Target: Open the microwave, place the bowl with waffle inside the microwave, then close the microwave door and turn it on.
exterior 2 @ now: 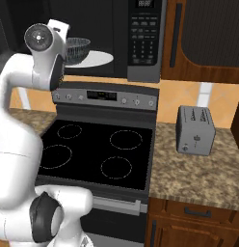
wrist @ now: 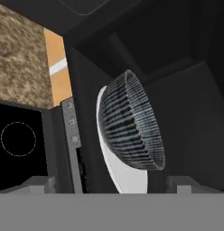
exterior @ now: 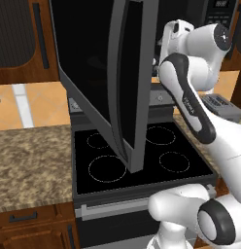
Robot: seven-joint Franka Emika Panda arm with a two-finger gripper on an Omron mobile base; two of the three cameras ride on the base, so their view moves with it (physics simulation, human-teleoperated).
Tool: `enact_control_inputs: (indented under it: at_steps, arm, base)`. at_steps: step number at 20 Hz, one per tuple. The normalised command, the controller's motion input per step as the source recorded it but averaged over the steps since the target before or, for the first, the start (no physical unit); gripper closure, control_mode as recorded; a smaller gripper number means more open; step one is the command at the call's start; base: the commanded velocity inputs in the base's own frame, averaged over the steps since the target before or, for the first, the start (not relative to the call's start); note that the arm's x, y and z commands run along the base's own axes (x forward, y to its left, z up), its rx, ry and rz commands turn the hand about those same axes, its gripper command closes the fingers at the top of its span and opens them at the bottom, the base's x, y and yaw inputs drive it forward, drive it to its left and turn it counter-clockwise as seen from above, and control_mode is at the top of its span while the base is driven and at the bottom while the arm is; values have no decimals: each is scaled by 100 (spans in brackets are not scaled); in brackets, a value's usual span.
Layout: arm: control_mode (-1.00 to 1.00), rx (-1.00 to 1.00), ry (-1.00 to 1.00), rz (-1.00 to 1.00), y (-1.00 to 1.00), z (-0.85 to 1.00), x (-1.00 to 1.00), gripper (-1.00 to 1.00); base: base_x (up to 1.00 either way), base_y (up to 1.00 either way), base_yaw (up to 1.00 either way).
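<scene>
In the left base view the microwave door (exterior: 110,78) stands swung wide open, out over the stove (exterior: 137,155) toward the near side, its long axis upright and its handle edge nearest the camera. The arm's hand (exterior: 177,36) reaches into the opening to the right of the door.

In the right base view the bowl with waffle (exterior 2: 77,48) sits upright on the white turntable plate (exterior 2: 99,59) inside the microwave (exterior 2: 140,38), left of the keypad panel. The arm's wrist is just near and left of it. A toaster (exterior 2: 195,130) stands on the surface, far right.

In the hand view the bowl (wrist: 132,122) lies straight ahead between the two fingers (wrist: 37,184), which stand wide apart and hold nothing; its rim appears rolled sideways only because the camera is rolled. The waffle inside is hard to make out here. The bowl seems released; my judgement is that the hand must back straight out toward the near side before reaching left for the door.
</scene>
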Motion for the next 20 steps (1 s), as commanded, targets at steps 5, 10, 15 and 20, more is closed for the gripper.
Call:
enact_control_inputs:
  at_steps: [5,10,15,20]
  arm:
    - [-100,-2,-8,11,-4,0,-100,-100]
    - [-100,-10,-7,12,-2,5,-100,-100]
    - [-100,-9,-8,19,0,4,-100,100]
    - [-100,-9,-4,7,3,0,-100,100]
  base:
    - [0,0,0]
    - [0,0,0]
    - [0,0,0]
    - [0,0,0]
